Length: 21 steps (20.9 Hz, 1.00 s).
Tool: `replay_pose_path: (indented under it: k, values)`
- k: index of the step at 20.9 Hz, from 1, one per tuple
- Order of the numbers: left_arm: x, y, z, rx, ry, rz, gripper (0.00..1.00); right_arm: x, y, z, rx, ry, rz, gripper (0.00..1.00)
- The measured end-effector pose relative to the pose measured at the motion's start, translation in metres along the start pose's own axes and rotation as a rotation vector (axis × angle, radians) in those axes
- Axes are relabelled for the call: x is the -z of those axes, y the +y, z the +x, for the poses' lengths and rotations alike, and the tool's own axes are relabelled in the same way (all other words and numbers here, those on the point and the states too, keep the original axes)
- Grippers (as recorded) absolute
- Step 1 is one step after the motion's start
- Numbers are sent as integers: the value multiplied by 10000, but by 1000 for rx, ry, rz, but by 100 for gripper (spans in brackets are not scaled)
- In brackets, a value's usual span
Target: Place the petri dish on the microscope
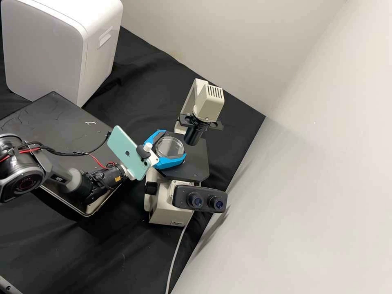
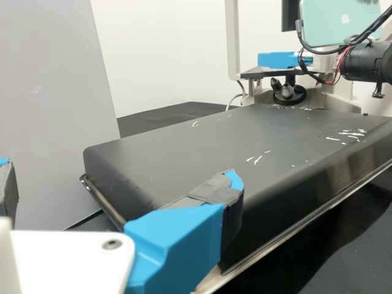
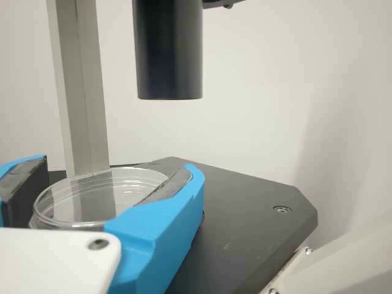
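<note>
- Gripping the petri dish (image 1: 168, 148) between its two blue fingers, the right gripper (image 1: 175, 145) hung over the black stage (image 1: 198, 161) of the microscope (image 1: 169, 204).
- The clear, round dish lay level, with one finger on each side of its rim. Whether its base touched the stage could not be told.
- Close beside the dish, the dark condenser tube (image 1: 192, 134) pointed down at the stage. The dish was near it but not squarely beneath it.
- A mint-green phone (image 1: 128, 153) was clamped at the right arm's wrist, just behind the gripper.
- The left gripper (image 2: 119, 177) had its fingers spread wide with nothing between them, low beside a corner of a black tray (image 1: 53, 122). One finger's dark pad was very near that corner, but contact could not be told.
- The tray rested on the black cloth (image 1: 81, 245) of the bench, between a white box (image 1: 57, 45) and the microscope.
- The eyepieces (image 1: 204, 201) sat at the microscope's front, below the stage.
</note>
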Motion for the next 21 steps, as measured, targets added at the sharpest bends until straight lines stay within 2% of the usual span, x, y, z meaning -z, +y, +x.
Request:
replay_pose_path:
  k: [3, 7, 9, 13, 21]
  values:
    - [3, -20, 7, 11, 2, 1, 100, -21, -14, 12, -14, 9, -12, 0]
    - [3, -21, 7, 12, 2, 1, 100, -32, -20, 32, -28, 20, -17, 0]
    - [3, -21, 7, 12, 2, 1, 100, -49, -24, 53, -33, 14, -12, 0]
    - [3, -21, 7, 12, 2, 1, 100, -61, -21, 130, -62, 11, -36, 0]
    - [3, -21, 7, 12, 2, 1, 100, -57, -51, 145, -74, 9, -34, 0]
